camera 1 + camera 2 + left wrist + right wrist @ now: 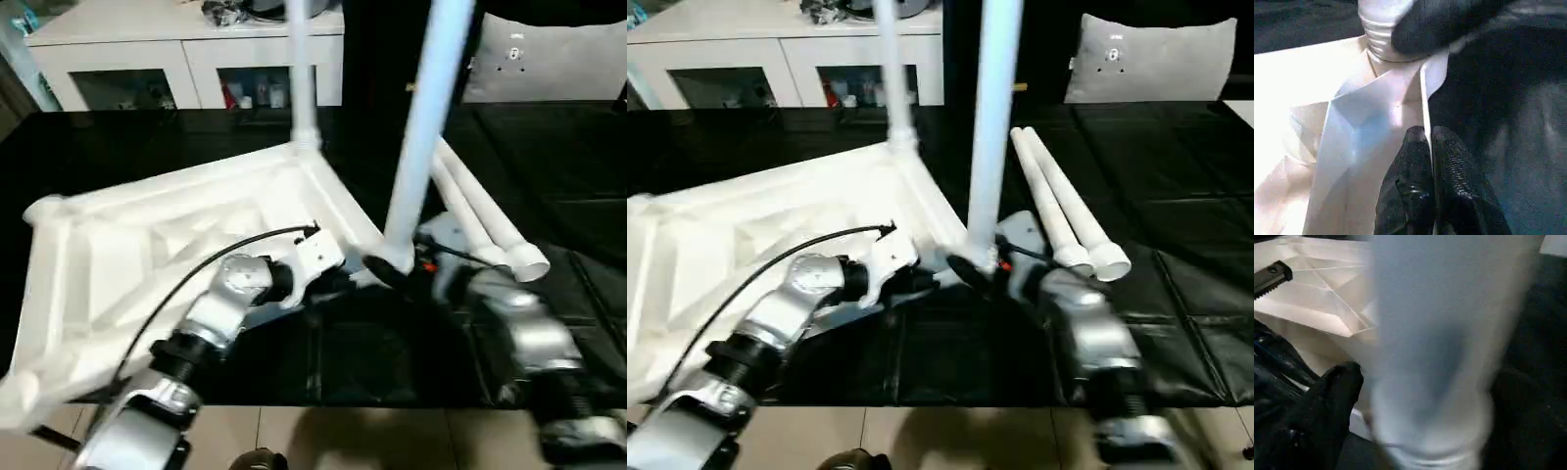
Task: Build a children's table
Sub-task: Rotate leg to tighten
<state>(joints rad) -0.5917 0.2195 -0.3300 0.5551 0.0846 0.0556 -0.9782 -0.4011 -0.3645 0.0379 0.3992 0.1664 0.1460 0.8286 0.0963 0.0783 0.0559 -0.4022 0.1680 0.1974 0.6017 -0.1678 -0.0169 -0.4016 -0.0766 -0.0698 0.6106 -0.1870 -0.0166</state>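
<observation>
My left fingers (pixel 1420 171) are pressed together on the thin rim of the table top (pixel 167 245), pinching that edge near its corner. My right gripper (pixel 1420 396) stands with fingers spread wide, one black finger (pixel 1337 387) on each side of the leg (pixel 421 147) that rises from the near corner socket; whether the pads touch the tube cannot be told.

The table top lies upside down on the black work surface (pixel 1176 196), ribbed underside up. Its near-right edge runs from the gripped corner toward a second leg (pixel 304 78) standing upright in the far corner socket. The top's left side reaches out past the front edge of the work surface.

Just right of the top, two spare legs (pixel 1063 206) lie side by side, touching, with their open ends toward me. Right of them the black surface is open. In front of the grippers the surface is bare up to its front edge.

Beyond the surface stands a white cabinet (pixel 186 59) with glass doors.
</observation>
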